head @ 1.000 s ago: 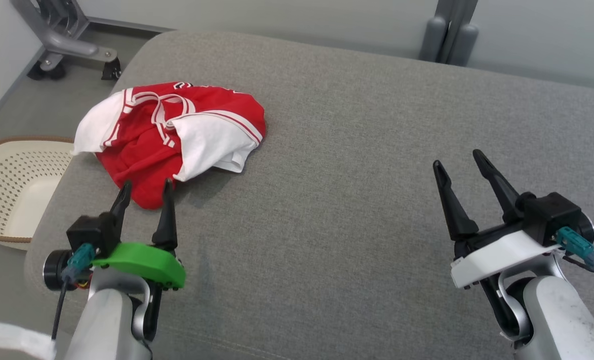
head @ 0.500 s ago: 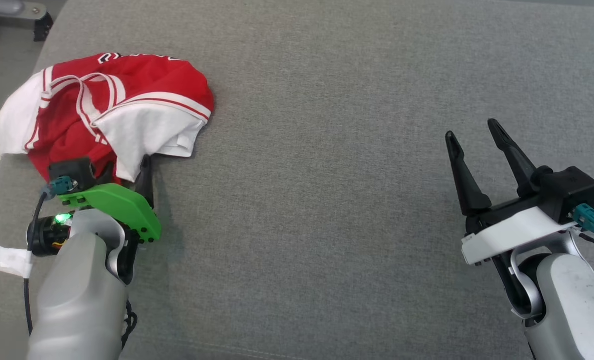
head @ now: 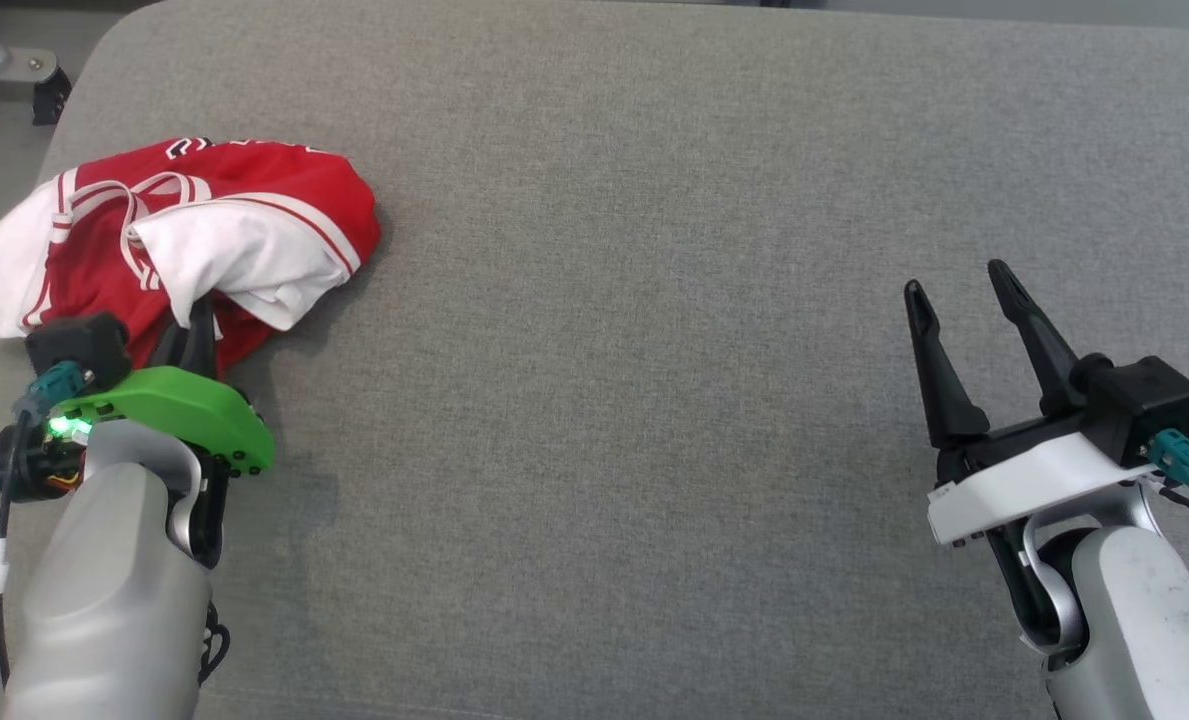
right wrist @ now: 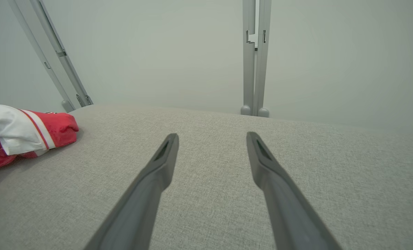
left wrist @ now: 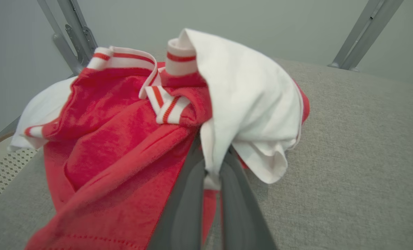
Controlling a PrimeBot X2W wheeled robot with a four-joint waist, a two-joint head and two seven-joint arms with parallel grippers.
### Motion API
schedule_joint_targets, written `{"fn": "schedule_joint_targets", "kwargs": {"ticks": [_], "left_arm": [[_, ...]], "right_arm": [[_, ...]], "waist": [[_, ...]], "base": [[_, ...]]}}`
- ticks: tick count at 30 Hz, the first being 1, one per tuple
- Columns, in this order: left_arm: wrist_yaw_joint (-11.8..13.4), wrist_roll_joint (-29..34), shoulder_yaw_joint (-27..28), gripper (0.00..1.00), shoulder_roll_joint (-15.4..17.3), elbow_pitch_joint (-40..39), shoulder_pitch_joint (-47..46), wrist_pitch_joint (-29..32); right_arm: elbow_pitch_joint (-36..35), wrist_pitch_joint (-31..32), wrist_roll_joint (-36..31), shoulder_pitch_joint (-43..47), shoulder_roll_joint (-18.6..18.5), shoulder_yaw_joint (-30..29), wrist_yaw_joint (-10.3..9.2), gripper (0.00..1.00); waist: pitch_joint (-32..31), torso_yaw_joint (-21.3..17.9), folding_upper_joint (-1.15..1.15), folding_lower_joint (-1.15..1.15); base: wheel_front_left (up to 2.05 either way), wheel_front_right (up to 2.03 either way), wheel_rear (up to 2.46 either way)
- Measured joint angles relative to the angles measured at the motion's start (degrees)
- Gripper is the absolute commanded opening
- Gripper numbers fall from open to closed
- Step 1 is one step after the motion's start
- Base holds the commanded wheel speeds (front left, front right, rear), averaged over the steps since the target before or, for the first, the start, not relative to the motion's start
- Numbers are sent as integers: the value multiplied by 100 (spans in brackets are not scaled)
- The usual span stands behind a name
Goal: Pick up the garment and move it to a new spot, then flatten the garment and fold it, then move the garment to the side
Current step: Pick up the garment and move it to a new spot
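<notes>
The left gripper [left wrist: 211, 166], open a second ago, has pinched shut on a white fold of the garment [left wrist: 123, 132] bunched at its tips, seemingly firmly enough to lift; the right gripper [head: 957, 280] waits open, empty, well apart.

garment [head: 204, 225]: on cushion [head: 604, 350], far left | left gripper [head: 197, 322]: at garment's near edge, fingertips in its folds | right gripper [head: 959, 285]: near right, well apart from garment
</notes>
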Motion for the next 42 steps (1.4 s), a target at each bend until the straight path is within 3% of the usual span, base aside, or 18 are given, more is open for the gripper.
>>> {"fn": "schedule_joint_targets", "kwargs": {"ticks": [12, 15, 20, 29, 41, 42], "left_arm": [[485, 361, 127, 0, 144, -2641, 1577, 5], [498, 410, -36, 0, 124, -3271, 1878, 196], [409, 580, -642, 0, -185, -4083, 2006, 600], [124, 603, -1883, 0, -755, -4080, 1374, 946], [20, 167, -3432, 0, -882, -2916, 744, 1002], [19, 122, -3494, 14, -881, -2859, 726, 966]], "right_arm": [[149, -101, 15, 560, 235, -26, 1, 100], [110, -75, 15, 625, 252, -48, 1, 100], [-25, -16, 12, 631, 255, -108, 0, 100], [-67, -91, 46, 406, 339, -220, 0, 100], [294, -457, 143, 222, 511, -279, 0, 100], [315, -461, 143, 210, 519, -281, 0, 100]], "waist": [[-926, -80, 0, 0], [-1102, -183, 0, 0], [-1219, -492, 0, 0], [-1040, -1267, 0, 0], [-229, -2495, 0, 0], [-170, -2547, 0, 0]], "base": [[0, 0, 0], [0, 0, 0], [0, 0, 0], [0, 0, 0], [0, 0, 0], [0, 0, 0]]}}
